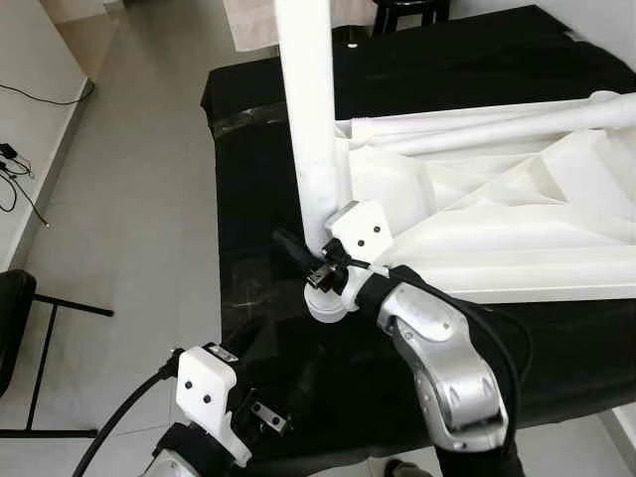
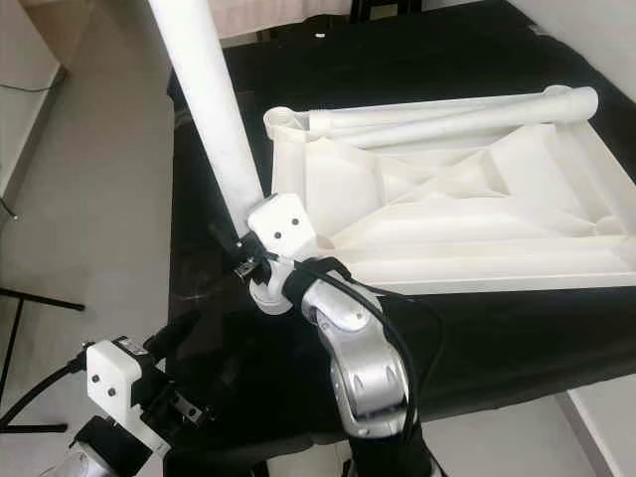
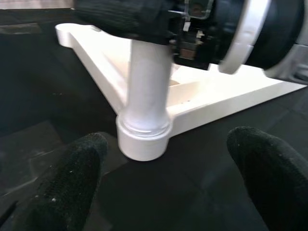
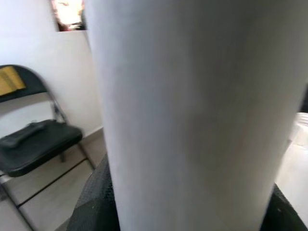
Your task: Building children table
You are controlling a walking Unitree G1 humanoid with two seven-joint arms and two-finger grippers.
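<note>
A white plastic table top (image 2: 477,209) lies upside down on a black-covered table (image 1: 248,169). One white leg (image 1: 308,109) stands upright in the corner socket (image 3: 143,139) nearest me. My right gripper (image 1: 318,260) is shut on this leg just above the socket; the leg (image 4: 192,115) passes between its black fingers (image 4: 91,202). A second white leg (image 2: 447,114) lies flat along the top's far side. My left gripper (image 3: 168,144) is open and low near the table's front edge, pointing at the socket and a short way from it.
A black folding chair (image 1: 15,318) stands on the tiled floor to the left. Cables (image 1: 20,169) trail along the left wall. A dark stool (image 1: 407,12) stands beyond the table. The table's front edge (image 2: 497,397) is close to my body.
</note>
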